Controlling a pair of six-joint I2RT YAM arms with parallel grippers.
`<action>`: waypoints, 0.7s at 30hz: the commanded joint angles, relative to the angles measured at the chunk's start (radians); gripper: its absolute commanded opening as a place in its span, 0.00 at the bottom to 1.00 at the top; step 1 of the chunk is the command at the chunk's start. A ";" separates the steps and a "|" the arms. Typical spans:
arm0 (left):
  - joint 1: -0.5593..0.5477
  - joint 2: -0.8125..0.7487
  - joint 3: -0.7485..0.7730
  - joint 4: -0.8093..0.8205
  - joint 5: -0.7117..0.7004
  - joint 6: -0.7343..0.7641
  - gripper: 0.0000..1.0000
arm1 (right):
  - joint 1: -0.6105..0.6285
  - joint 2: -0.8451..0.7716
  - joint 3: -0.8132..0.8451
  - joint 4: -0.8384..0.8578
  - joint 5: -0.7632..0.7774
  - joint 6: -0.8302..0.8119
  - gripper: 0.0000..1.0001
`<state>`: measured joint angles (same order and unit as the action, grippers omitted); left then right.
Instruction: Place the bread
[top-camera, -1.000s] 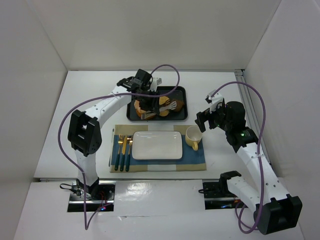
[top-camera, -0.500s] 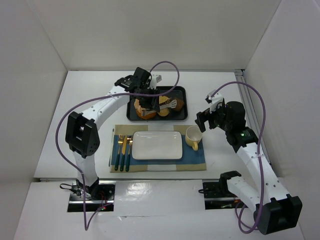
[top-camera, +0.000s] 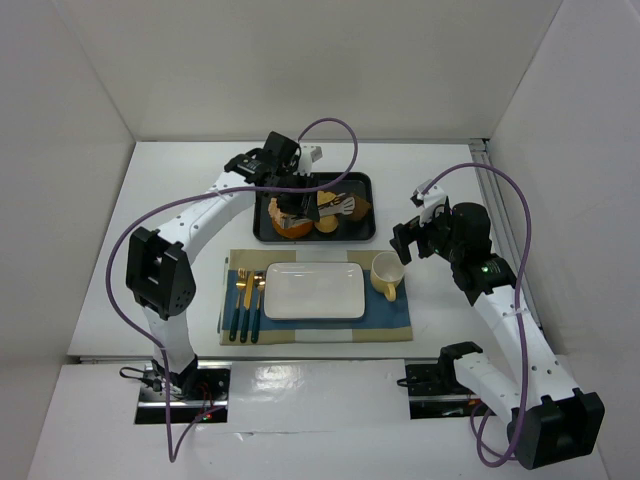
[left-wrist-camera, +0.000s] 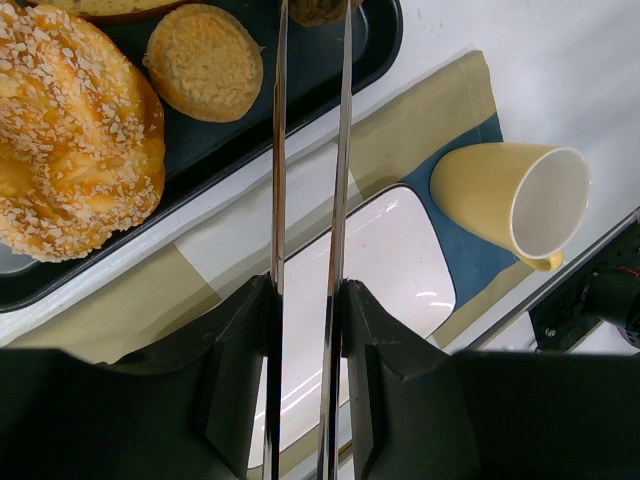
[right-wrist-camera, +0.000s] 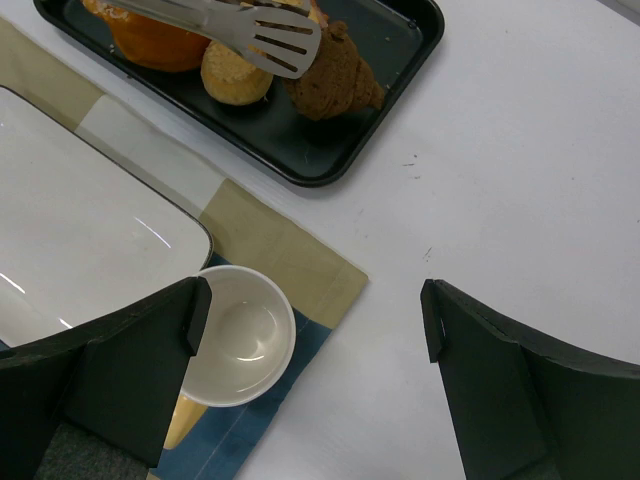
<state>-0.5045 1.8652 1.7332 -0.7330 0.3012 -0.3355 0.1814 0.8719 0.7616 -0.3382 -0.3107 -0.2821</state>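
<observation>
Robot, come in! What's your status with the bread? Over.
Left fingers shut on tongs. Right fingers open, near cup. Bread in tray at tong tips, roll right beside it.

Our left arm (top-camera: 190, 215) rises from the lower left of the top view, folds at an elbow on the left side and stretches to the upper centre; its wrist tips downward there; our left gripper (left-wrist-camera: 305, 320) is drawn narrow, its jaws pressed against the two blades of the tongs (left-wrist-camera: 277, 150); our right arm (top-camera: 512, 322) climbs from the lower right and bends in toward the centre right; our right gripper (right-wrist-camera: 310, 310) hangs with jaws spread wide, holding nothing.
</observation>
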 joint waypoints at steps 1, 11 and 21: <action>0.001 -0.070 0.022 0.021 0.026 0.029 0.00 | 0.007 -0.022 0.012 -0.004 0.004 -0.008 1.00; -0.017 -0.153 -0.006 -0.009 -0.005 0.038 0.00 | 0.007 -0.022 0.012 0.005 0.004 -0.008 1.00; -0.035 -0.448 -0.288 -0.008 -0.034 0.029 0.00 | 0.007 -0.022 0.012 0.005 0.004 -0.008 1.00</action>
<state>-0.5285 1.5105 1.5028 -0.7589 0.2703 -0.3168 0.1814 0.8715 0.7616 -0.3382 -0.3103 -0.2821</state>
